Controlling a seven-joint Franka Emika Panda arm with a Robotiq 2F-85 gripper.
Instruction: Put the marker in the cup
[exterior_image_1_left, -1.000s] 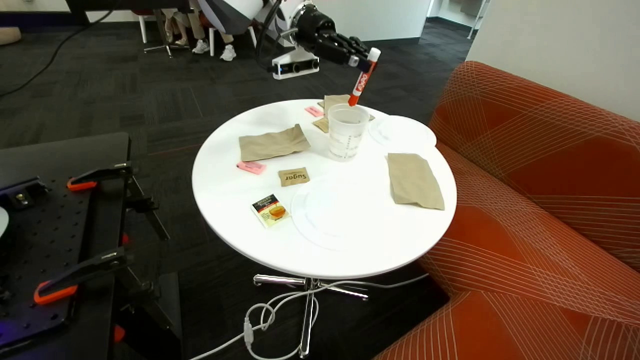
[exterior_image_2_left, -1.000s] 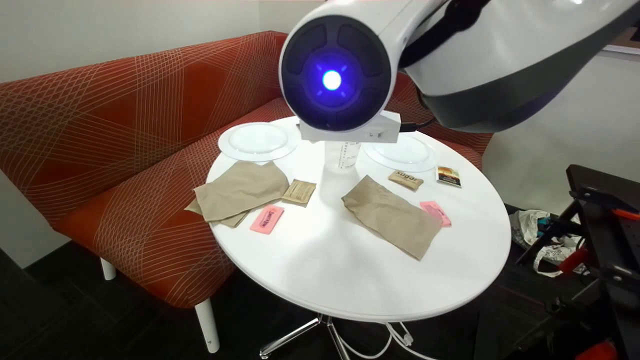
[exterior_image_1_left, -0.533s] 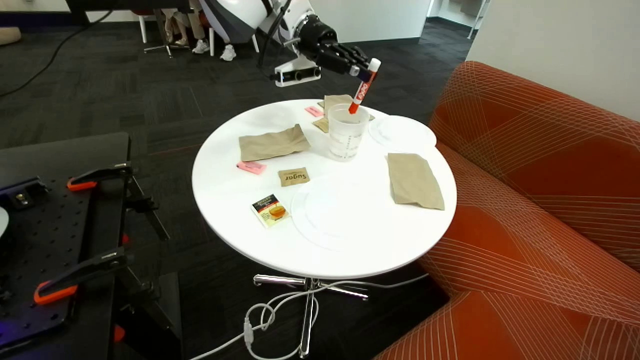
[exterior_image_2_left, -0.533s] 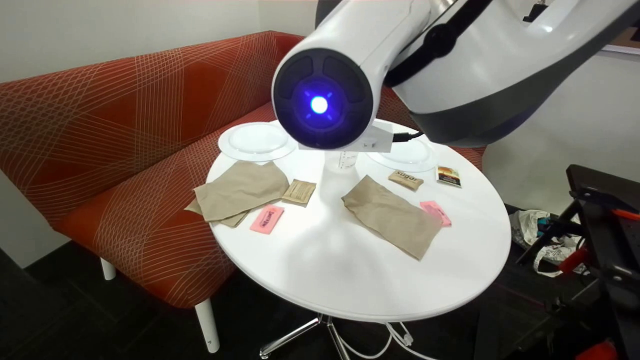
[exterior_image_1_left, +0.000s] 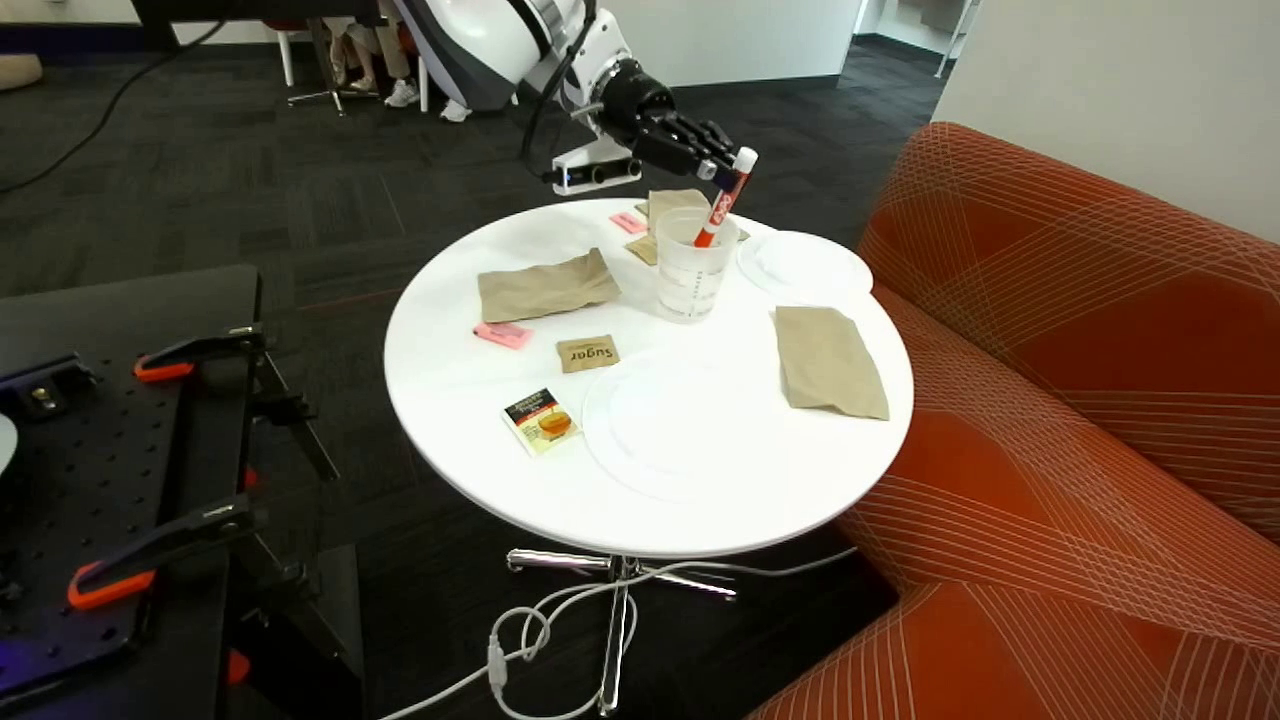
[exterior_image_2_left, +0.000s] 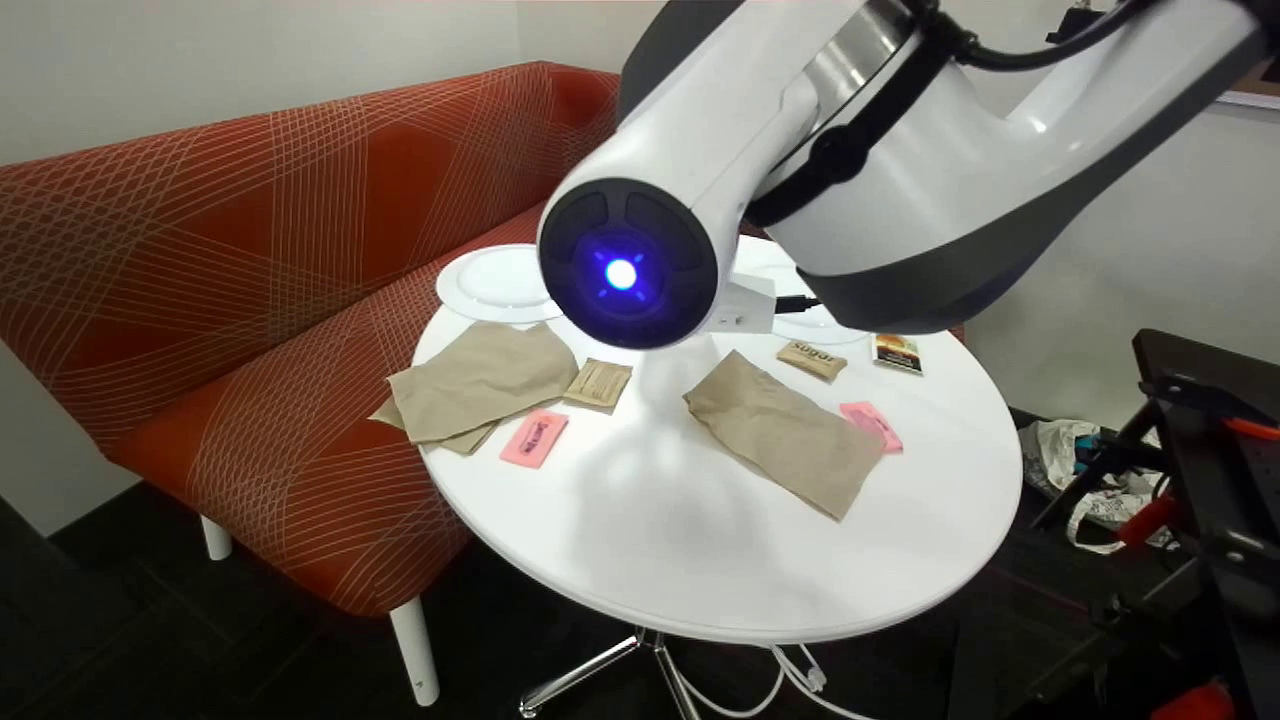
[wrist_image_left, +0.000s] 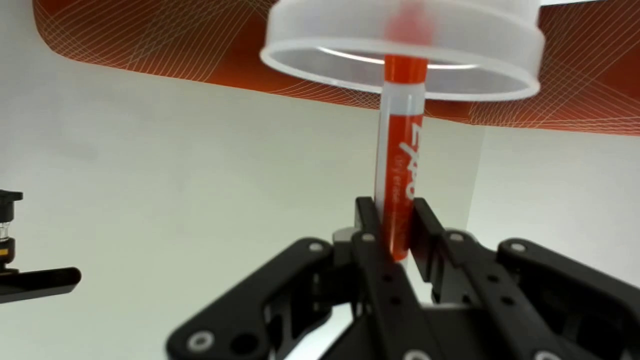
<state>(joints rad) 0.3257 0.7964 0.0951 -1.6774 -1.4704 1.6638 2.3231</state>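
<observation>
In an exterior view, the camera looked down from well back on the whole table (exterior_image_1_left: 450, 350), the sofa (exterior_image_1_left: 1050, 450) at right. In an exterior view, the camera faced down past the arm (exterior_image_2_left: 900, 200), large and close, sofa at left. Both exterior views shared table and sofa from different sides. The wrist view, upside down, looked closely along the tool (wrist_image_left: 393, 216) at the cup (wrist_image_left: 325, 30), sofa behind.

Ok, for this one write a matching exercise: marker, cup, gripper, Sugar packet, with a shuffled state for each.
1. Expo marker
2. plastic cup
3. gripper
4. Sugar packet

A. tan, lying flat on the white table
B. shut on the marker's barrel
C. red end inside the cup
D. upright, see-through, with printed markings

Pairs: 1-C, 2-D, 3-B, 4-A
</observation>
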